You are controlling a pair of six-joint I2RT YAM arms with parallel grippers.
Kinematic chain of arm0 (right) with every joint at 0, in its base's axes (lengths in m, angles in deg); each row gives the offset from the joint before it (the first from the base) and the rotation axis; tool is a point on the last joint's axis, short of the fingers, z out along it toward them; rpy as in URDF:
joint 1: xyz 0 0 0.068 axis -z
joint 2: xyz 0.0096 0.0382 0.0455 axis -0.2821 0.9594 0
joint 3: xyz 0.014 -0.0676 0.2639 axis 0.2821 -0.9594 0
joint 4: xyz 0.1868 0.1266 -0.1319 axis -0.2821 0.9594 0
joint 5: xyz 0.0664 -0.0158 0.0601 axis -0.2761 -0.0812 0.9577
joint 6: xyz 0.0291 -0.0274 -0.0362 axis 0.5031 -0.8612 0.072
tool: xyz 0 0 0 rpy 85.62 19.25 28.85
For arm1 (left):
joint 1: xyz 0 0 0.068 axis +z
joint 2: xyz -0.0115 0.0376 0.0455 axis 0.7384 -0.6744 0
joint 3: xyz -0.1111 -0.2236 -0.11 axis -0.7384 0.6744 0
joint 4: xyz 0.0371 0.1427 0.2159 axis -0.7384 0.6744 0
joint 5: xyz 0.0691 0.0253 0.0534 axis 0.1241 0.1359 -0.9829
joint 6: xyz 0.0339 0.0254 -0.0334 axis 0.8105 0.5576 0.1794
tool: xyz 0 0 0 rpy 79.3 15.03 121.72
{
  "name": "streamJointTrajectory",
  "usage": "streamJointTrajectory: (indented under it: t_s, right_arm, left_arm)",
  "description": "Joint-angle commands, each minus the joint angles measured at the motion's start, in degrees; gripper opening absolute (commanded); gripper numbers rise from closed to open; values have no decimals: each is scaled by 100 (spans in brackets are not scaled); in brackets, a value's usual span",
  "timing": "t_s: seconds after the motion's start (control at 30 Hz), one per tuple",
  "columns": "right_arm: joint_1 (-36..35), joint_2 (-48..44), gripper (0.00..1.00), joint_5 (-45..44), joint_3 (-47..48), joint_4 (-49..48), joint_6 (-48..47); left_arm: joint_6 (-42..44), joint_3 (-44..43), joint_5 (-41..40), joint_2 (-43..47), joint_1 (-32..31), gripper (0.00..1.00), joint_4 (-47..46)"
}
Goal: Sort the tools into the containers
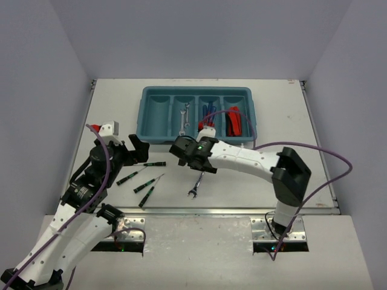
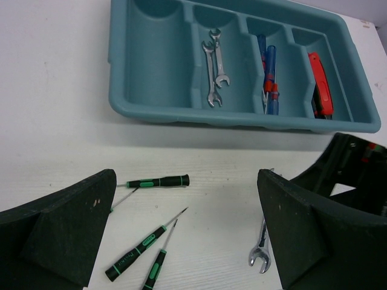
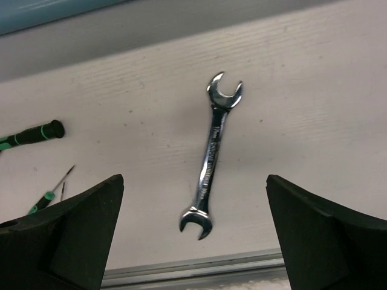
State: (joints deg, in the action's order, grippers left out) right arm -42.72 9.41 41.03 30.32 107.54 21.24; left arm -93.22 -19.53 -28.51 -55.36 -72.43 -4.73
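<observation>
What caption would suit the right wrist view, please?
Right fingers spread open above a silver wrench lying on the white table.

place: robotics lab test bench | evidence: plain pale walls (image 1: pixel 36 90) box in a white table (image 1: pixel 290 121) on three sides | bottom of frame: metal mounting plates (image 1: pixel 299 234), purple cables (image 1: pixel 314 145)

Teal tray (image 1: pixel 143 115) sits at the table's 12 o'clock, four long slots side by side. Second slot from the left holds two silver wrenches (image 1: pixel 185 116) lying lengthwise. The third has the blue screwdrivers (image 1: pixel 209 113), and the right-hand one has the red-and-black pliers (image 1: pixel 234 122). One loose wrench (image 1: pixel 196 185) lies flat on the table at the tray's 6 o'clock (open-ended at both ends, long axis running roughly 1 to 7 o'clock). Four black-and-green precision drivers (image 1: pixel 146 196) lie at its 9 o'clock, not touching each other. One is nearly crosswise, and the other three have their tips toward about 1 to 2 o'clock.
</observation>
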Motion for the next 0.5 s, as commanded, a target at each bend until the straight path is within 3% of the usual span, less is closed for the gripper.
streamJointTrajectory:
  t_s: [0.0, 0.17, 0.47]
  right_arm:
    - [-146, 1210, 97, -106, 1121, 1485, 1479]
    - [-146, 1876, 88, 167, 1855, 1958, 1808]
    - [80, 1743, 81, 542, 958, 1470, 1915]
  left_arm:
    - [14, -22, -8, 16, -56, 100, -192]
    - [14, -15, -8, 107, -56, 100, -192]
    - [14, -14, 19, 232, -65, 100, -201]
